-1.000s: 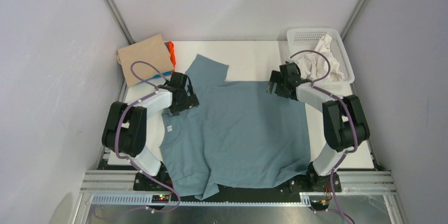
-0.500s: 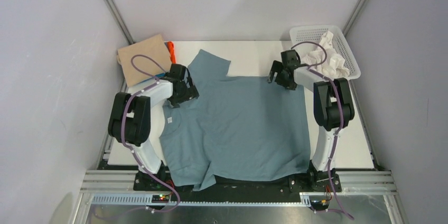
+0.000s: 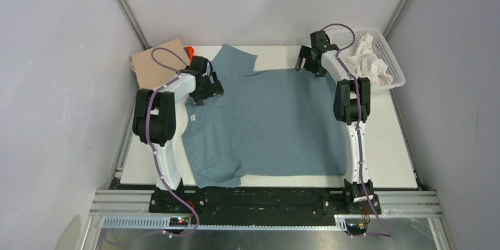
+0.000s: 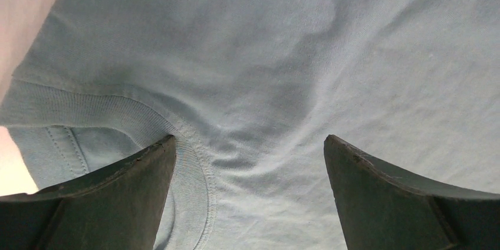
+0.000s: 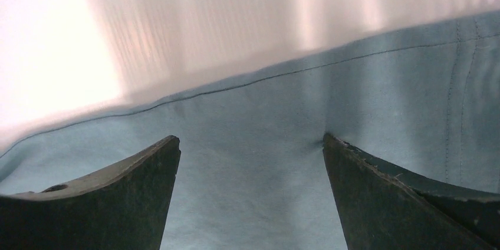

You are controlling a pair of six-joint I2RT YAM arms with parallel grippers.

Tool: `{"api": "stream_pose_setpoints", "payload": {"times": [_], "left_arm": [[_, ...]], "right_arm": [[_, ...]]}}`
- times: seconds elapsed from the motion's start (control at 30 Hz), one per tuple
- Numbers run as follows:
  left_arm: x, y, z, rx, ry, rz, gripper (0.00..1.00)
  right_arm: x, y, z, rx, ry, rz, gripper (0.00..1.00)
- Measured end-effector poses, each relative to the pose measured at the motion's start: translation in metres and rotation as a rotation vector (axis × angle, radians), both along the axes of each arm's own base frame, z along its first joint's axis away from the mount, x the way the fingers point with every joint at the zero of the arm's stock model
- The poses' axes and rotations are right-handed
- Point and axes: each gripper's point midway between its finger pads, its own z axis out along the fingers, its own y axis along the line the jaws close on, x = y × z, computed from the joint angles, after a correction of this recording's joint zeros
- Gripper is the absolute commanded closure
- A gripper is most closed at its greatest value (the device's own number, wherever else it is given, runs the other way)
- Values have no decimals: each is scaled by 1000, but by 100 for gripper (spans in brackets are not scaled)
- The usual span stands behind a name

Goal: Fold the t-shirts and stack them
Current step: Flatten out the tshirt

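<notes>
- Slate blue-grey t-shirt [image 3: 271, 126]: spread flat across the middle of the table [image 3: 389, 155].
- Left gripper [image 4: 247, 144]: fingers apart, at the collar, table's left side.
- Right gripper [image 5: 250, 141]: fingers apart, on the stitched edge, table's far right.
- Tan t-shirt [image 3: 156, 61]: table's far-left corner.

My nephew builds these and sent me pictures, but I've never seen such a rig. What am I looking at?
A left arm and a right arm are bolted at a white table's near edge. The wide picture comes from a camera above and behind them; each close-up comes from a camera on one wrist, the dark wedges being its fingers. A slate blue-grey t-shirt lies spread on the table. The left claw is at its collar, the right claw near its far right corner; both are open, gripping nothing. Far left lies a tan shirt with orange cloth beside it; far right, a white basket holds crumpled white cloth.
</notes>
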Motion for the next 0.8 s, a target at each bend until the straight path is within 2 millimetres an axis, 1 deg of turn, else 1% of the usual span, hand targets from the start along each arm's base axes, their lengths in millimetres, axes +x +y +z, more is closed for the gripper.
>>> {"api": "stream_pose_setpoints", "payload": {"times": [0.1,0.2,0.3,0.37,0.43,0.5,0.57,0.6,0.67,0.7,0.73,0.77,0.8], "left_arm": [[21,3,2,-13,-10,2,0],[38,4,2,-17,-15,-7,0],[59,2,8,-18,-33,-30,0],[64,0,14,-19,-46,-40,0],[67,0,24,-20,-68,-52,0],[64,-2,38,-17,-90,-64,0],[51,-1,55,-10,-110,-70,0],[39,-1,64,-8,-122,-72,0],[10,2,87,-1,-158,-65,0],[-6,4,96,2,-170,-60,0],[-25,7,105,5,-194,-45,0],[-44,10,112,8,-208,-33,0],[-61,13,116,6,-230,-20,0]], "right_arm": [[16,-1,1,22,-21,8,4],[23,-3,3,46,-38,17,4],[29,-1,8,60,-62,46,3],[36,0,18,57,-93,70,3],[40,4,30,45,-125,102,2],[37,12,45,25,-154,148,1],[22,27,59,4,-169,211,1],[6,40,70,-5,-174,262,1],[-28,69,91,-13,-193,376,1],[-49,89,105,-9,-221,457,1],[-78,112,118,-1,-253,567,1],[-105,132,132,8,-287,664,1],[-137,155,143,19,-329,790,1]]}}
